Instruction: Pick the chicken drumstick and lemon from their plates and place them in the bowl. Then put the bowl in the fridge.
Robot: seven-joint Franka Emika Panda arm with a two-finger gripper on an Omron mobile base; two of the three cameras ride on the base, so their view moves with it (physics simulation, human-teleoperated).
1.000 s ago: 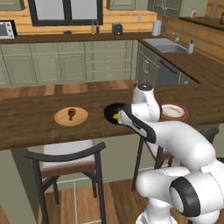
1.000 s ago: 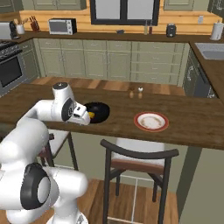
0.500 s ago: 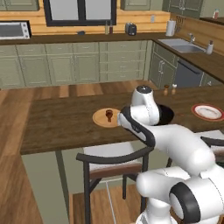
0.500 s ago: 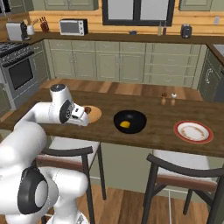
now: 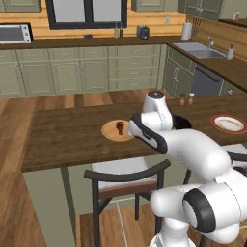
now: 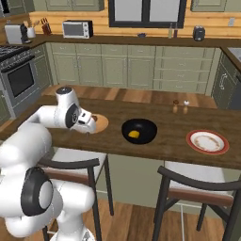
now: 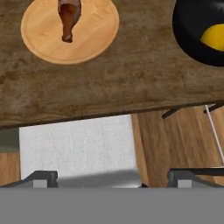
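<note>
1. Chicken drumstick [image 5: 119, 127] is lying on the tan wood plate [image 5: 110, 133] in the left base view, on the desk [image 5: 67, 137] just left of the arm's wrist. The gripper is sitting behind the white forearm, so I cannot tell from here how its jaws are standing. The risk I am judging: a reach started from this hidden pose could be coming in low and sweeping the plate sideways.

2. In the right base view the bowl [image 6: 139, 130] is resting near the middle of the desk with the lemon [image 6: 134, 134] already lying inside, and the red-rimmed plate [image 6: 207, 141] is sitting bare, well apart to the right. The wrist is blocking most of the wood plate, and a descent from this side could be clipping the plate rim and skidding it toward the desk edge. A salt and pepper pair [image 6: 180, 107] is standing beyond the bowl, out of the likely path.

3. In the hand view the drumstick is pointing its thin end toward the camera, near the top of the frame. The fingers [image 7: 41, 178] are showing wide apart and holding nothing. The hand is looking down past the desk edge at a chair seat [image 7: 74, 146], so closing before moving forward would be grabbing air, and a grasp on the narrow bone end could be letting the meat swing and drop beside the bowl.
</note>
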